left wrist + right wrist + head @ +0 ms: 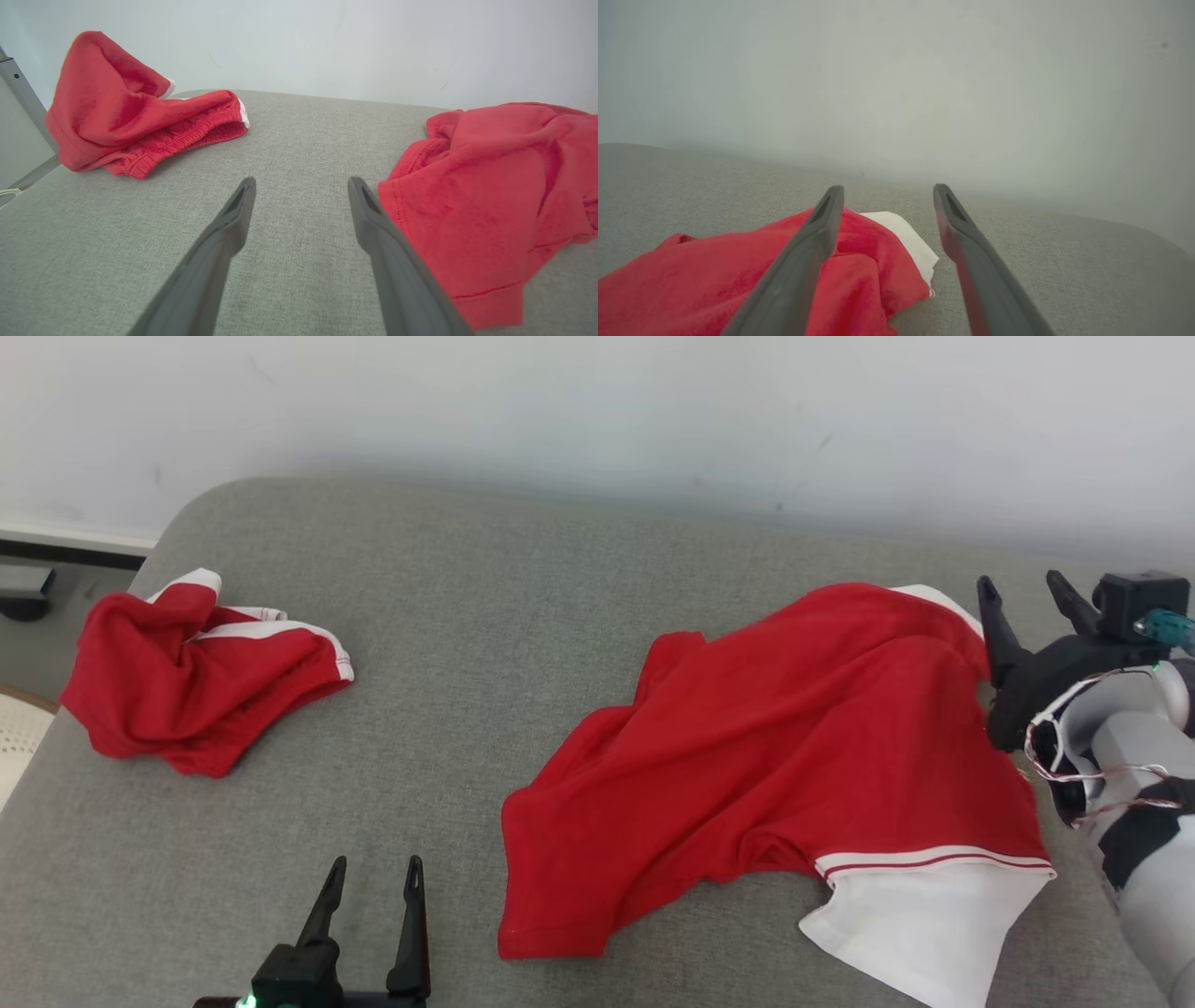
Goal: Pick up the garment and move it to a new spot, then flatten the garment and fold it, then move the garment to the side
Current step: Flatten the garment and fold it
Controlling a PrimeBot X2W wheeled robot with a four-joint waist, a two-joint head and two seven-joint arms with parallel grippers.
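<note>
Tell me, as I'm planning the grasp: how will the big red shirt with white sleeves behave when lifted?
The red shirt with white sleeves lies in soft folds, so it will probably hang limp from a pinch. It looks thin, likely light. On the grey woven cushion it may drag, not slide.

A grey cushion (560,569) bears a red shirt (766,737) and red shorts (187,681).

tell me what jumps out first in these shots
A big red shirt with white sleeves sprawls rumpled on the right of the grey cushion, the open right gripper by its far right corner. A smaller red bundle lies crumpled at the far left, and the open left gripper is at the front, between them.
</note>
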